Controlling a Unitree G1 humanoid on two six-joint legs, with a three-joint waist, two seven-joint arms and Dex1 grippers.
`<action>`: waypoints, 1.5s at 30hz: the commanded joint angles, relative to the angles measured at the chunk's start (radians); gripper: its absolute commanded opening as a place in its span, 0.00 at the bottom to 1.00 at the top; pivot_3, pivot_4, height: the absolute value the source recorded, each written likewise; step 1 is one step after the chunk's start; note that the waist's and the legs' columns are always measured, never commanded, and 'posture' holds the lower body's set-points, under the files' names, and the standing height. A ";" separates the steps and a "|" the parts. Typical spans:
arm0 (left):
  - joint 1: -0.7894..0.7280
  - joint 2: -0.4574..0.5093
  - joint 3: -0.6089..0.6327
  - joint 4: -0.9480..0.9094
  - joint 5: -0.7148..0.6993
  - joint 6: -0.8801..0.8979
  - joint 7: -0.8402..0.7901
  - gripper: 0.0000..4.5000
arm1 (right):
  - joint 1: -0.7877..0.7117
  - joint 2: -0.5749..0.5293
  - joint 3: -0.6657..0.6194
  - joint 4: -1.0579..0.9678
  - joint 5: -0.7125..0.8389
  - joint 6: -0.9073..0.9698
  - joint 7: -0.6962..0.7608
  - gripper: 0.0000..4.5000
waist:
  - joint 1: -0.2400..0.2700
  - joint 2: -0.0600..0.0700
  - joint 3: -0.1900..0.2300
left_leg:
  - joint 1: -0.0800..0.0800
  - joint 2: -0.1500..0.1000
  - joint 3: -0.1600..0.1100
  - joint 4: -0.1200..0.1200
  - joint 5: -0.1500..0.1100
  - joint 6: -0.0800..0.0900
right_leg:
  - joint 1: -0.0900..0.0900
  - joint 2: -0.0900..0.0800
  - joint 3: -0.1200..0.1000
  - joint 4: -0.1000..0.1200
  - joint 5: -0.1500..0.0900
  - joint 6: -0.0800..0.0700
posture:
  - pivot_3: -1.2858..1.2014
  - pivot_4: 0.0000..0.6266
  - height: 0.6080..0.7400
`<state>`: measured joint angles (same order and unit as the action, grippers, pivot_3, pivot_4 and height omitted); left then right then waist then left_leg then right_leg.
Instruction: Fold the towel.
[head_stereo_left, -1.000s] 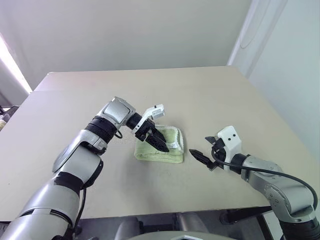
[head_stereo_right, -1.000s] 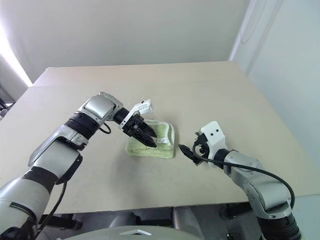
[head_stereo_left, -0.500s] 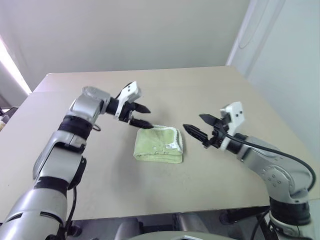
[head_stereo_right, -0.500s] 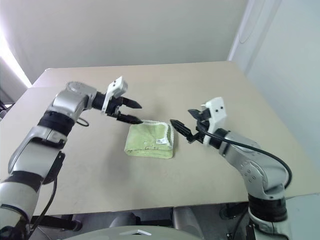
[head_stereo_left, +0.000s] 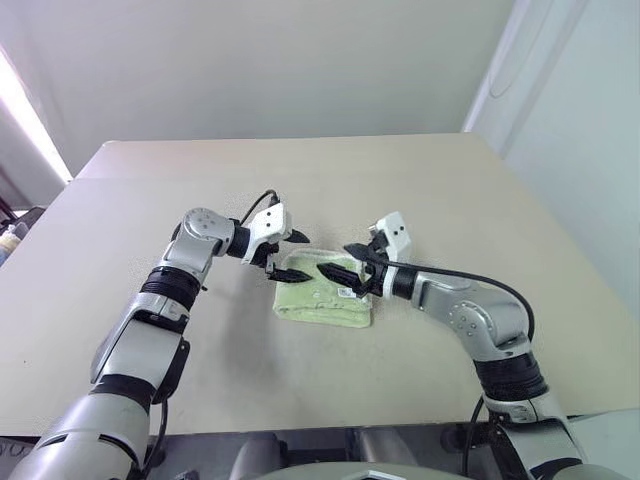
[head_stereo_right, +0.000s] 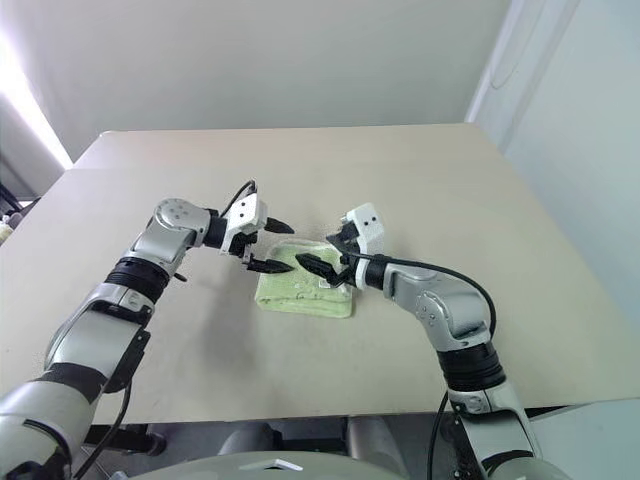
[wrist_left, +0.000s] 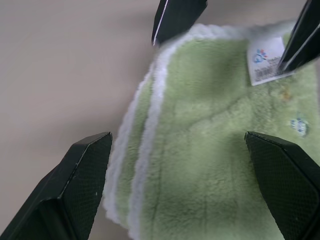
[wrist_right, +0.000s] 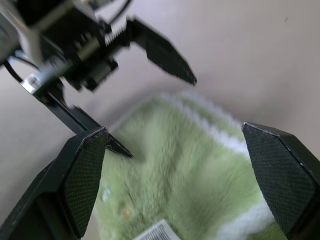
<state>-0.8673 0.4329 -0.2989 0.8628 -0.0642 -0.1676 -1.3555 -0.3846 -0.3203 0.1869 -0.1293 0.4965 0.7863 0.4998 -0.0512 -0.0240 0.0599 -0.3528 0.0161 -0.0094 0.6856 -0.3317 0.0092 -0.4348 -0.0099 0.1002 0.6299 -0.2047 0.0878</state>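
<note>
Towel lies folded mid-table. Left gripper and right gripper both spread wide, empty, over it. I judge it soft, light terry; I'd pinch the stitched edge.

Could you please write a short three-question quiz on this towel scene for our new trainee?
1. True or false: the towel lies folded into a compact pad on the table.
2. Which gripper is shut on the towel? A) left B) right C) neither
3. Fill in: a small white ____ shows on the towel's top, near the right gripper.

Key:
1. True.
2. C: the left gripper and the right gripper are both open, meeting over the towel from opposite sides.
3. Label.
</note>
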 joint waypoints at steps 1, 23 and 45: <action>0.015 -0.009 0.007 -0.014 0.013 -0.008 -0.016 1.00 | 0.017 0.001 0.049 0.050 -0.094 -0.060 -0.010 1.00 | 0.000 0.000 0.000 | 0.000 0.000 0.000 0.000 0.000 0.000 | 0.000 0.000 0.000 0.000 0.000 0.000 | 0.52 0.00 0.79; -0.025 0.011 0.070 -0.037 0.006 0.085 -0.128 1.00 | 0.073 -0.057 -0.045 -0.147 -0.086 -0.020 0.080 1.00 | -0.017 -0.001 -0.002 | 0.013 0.000 -0.001 0.001 0.000 0.000 | 0.010 0.000 0.000 -0.001 -0.004 0.000 | 0.52 0.00 0.79; 0.149 0.196 0.129 -0.379 -0.069 0.354 -0.139 1.00 | -0.123 -0.237 0.343 -0.079 -0.363 -0.209 0.326 1.00 | -0.017 -0.001 -0.001 | 0.013 0.000 0.000 -0.001 0.000 0.000 | 0.008 0.000 0.000 -0.001 -0.005 0.000 | 0.52 0.00 0.79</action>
<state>-0.7182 0.6270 -0.1890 0.5318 -0.1121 0.1702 -1.5087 -0.4903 -0.5664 0.5146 -0.2209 0.1652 0.6121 0.8291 -0.0685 -0.0250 0.0589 -0.3398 0.0164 -0.0099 0.6848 -0.3317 0.0092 -0.4270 -0.0103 0.0999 0.6287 -0.2094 0.0877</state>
